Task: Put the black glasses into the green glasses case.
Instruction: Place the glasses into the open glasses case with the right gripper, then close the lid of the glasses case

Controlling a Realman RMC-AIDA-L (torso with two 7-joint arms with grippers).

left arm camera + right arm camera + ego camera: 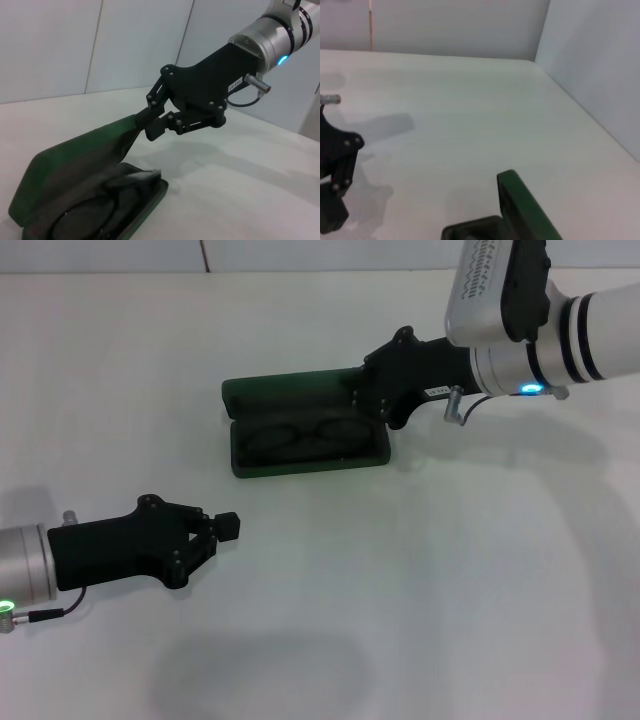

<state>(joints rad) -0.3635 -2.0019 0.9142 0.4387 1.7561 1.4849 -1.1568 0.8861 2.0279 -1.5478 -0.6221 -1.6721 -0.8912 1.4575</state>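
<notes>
The green glasses case [262, 466] lies open at the middle of the table, its lid [290, 395] raised at the far side. The black glasses [300, 435] lie folded inside the base on the dark lining. My right gripper [358, 395] is at the right end of the lid, shut on its edge; the left wrist view shows its fingers [156, 126] pinching the lid [75, 160] above the glasses [100, 210]. My left gripper [228, 527] rests low at the near left, apart from the case, shut and empty.
The table is plain white. The right wrist view shows the lid's corner [520, 205] and my left gripper [335, 200] farther off. A white wall stands behind the table.
</notes>
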